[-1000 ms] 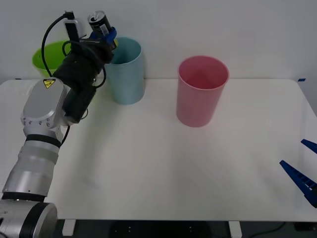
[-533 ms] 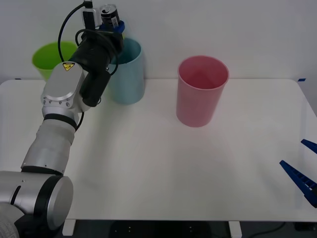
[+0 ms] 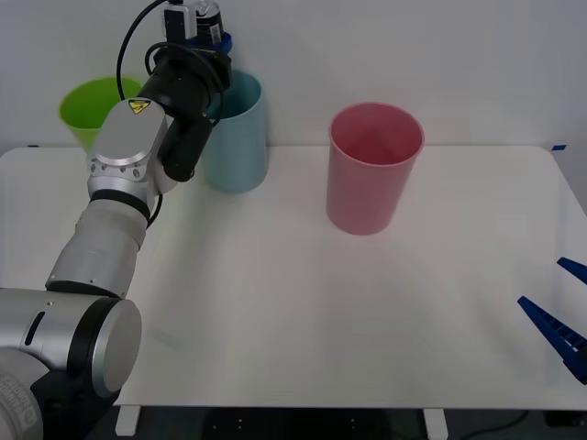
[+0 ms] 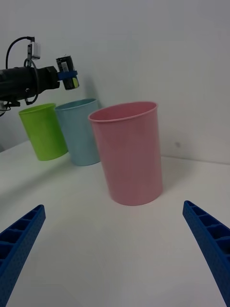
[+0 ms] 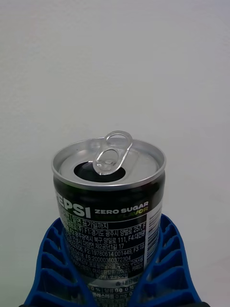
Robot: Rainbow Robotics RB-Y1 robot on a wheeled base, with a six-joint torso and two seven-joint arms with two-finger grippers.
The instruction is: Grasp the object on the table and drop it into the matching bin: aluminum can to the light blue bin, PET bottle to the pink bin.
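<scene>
Grasp done: left gripper [image 3: 213, 35] clamps the aluminum can [image 5: 109, 211] between its blue fingers [image 5: 52, 259], holding it in the air just above the light blue bin [image 3: 235, 137]. Release into that bin remains. Right gripper [image 4: 115, 249] idle, spread wide and empty, well above the table [image 3: 303, 312].

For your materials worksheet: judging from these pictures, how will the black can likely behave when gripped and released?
The can is opened, so probably empty, light and dentable. Its smooth round wall may slip in the left gripper, and probably rolls if it lands sideways.
</scene>
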